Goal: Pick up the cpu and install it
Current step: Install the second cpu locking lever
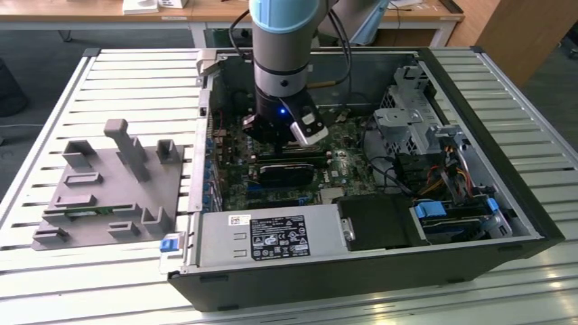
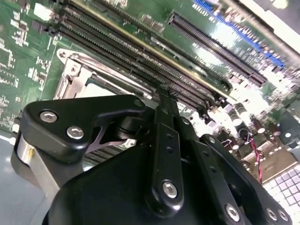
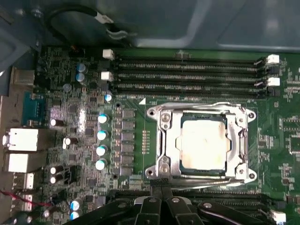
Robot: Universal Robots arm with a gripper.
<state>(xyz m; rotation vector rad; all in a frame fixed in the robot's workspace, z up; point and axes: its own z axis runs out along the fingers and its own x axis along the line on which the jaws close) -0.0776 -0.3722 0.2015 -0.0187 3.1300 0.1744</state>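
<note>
My one arm (image 1: 284, 47) reaches down into the open computer case (image 1: 470, 223), gripper (image 1: 287, 135) low over the motherboard (image 1: 352, 169), roughly mid-case in the exterior view.

Gripper state: fingers (image 3: 157, 187) pressed together, no gap, holding nothing. Tips sit right at the socket frame's (image 3: 161, 123) edge, in first wrist view.

Cpu (image 3: 204, 143): 1, silvery square top, lying flat inside the metal socket frame on the board. Already seated in the socket; frame around it on all sides.

Counts, first wrist view: 4 long black memory slots (image 3: 187, 75) on one side of the socket, white latches at the ends; 5 or so blue-capped capacitors (image 3: 101, 136) in a column beside it.

Second wrist view: gripper linkage (image 2: 164, 154) up close w/ board behind, frame corner (image 2: 75, 70) visible, cpu top mostly hidden by the linkage.

Exterior view adds: 1 grey parts fixture (image 1: 108, 189) on the slatted table (image 1: 54, 101), to the exterior view's left of the case; 1 power supply box (image 1: 271, 237) at the case's near edge.
</note>
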